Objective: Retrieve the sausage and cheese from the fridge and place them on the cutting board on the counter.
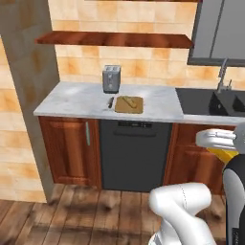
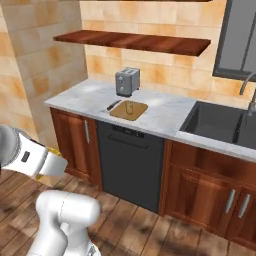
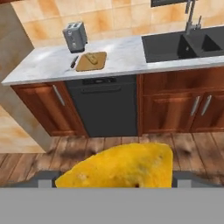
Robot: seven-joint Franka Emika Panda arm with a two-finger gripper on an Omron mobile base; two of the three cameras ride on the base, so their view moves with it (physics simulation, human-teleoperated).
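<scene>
One bright yellow cheese wedge (image 3: pixel 120 166) held between wide-set pincer (image 3: pixel 114 180) fingers, bottom centre; flat tan wooden cutting board (image 3: pixel 91 61) on marbled tabletop (image 3: pixel 122 57), upper left, carrying one small pale item.

A cutting board (image 1: pixel 129 104) lies on the counter (image 1: pixel 76 98) before a toaster (image 1: pixel 111 79).

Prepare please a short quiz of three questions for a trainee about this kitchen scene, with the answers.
1. True or false: the gripper carries the cheese.
2. What stands behind the cutting board on the counter? A) kettle B) toaster C) pot
3. On which side of the board, seen from the right base view, does the knife lie?

Key:
1. True; the yellow wedge sits between its fingers.
2. B, the toaster.
3. The left side.
</scene>
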